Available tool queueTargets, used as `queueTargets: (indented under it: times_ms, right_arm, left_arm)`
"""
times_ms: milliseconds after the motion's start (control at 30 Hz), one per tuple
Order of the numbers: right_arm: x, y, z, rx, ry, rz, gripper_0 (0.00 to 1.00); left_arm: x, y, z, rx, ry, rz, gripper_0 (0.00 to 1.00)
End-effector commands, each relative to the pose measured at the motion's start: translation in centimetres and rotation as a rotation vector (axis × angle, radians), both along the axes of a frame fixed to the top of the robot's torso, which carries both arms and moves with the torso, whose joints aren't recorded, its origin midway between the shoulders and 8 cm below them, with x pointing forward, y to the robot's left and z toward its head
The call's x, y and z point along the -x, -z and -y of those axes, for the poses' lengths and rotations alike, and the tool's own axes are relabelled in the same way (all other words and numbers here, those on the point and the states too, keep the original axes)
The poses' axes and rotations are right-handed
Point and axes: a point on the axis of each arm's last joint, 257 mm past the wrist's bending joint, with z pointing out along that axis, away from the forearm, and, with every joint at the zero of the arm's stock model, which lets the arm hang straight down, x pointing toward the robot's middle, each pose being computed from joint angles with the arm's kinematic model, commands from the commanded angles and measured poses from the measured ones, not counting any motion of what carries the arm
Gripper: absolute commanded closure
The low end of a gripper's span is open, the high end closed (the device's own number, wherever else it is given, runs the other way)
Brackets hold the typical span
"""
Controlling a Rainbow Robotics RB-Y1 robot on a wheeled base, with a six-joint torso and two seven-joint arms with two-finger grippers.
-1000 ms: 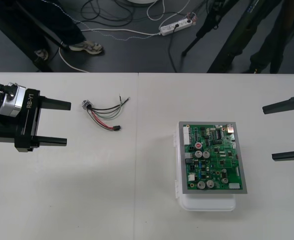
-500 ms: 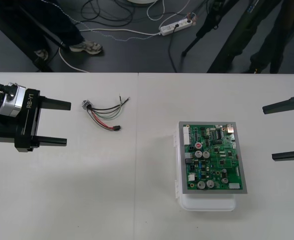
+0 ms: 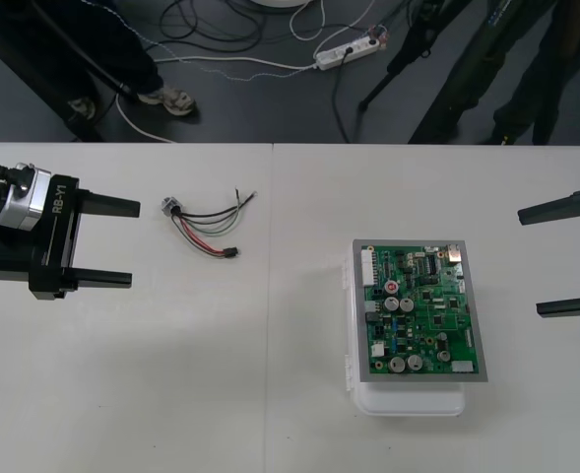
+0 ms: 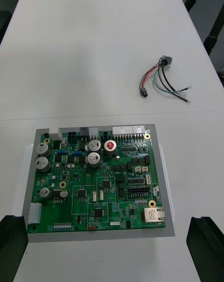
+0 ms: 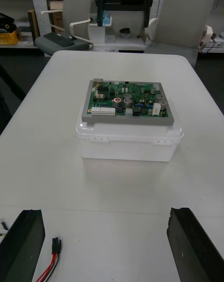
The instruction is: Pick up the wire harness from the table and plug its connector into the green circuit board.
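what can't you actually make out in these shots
1. Left wrist view: most of the wire harness is cut off by the picture's edge. Just its black end and a bit of red and black wire are in frame.
2. Front view: the plug and its matching header on the green circuit board are too small to tell.
3. Front view: the white base is mostly hidden under the board.

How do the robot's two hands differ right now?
The left hand sits beside the wire harness, while the right hand sits beside the green circuit board. The left hand reaches over the table with its black body and silver wrist in sight; the right hand comes in as two black fingers. Both hands are open, empty and touching nothing.
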Motion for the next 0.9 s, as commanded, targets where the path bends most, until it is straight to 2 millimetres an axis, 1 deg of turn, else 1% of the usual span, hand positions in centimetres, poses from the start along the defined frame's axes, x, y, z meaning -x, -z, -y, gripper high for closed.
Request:
queueTargets:
  times_ms: [33,900]
  right_arm:
    - [0.56,0.23,-0.44,0.016,-0.036,0.029,0.0]
    - [0.56,0.23,-0.44,0.016,-0.036,0.029,0.0]
  left_arm:
    - [0.94,0.01,-1.32,-0.057,-0.001,-0.016,0.22]
    - [0.94,0.01,-1.32,-0.057,-0.001,-0.016,0.22]
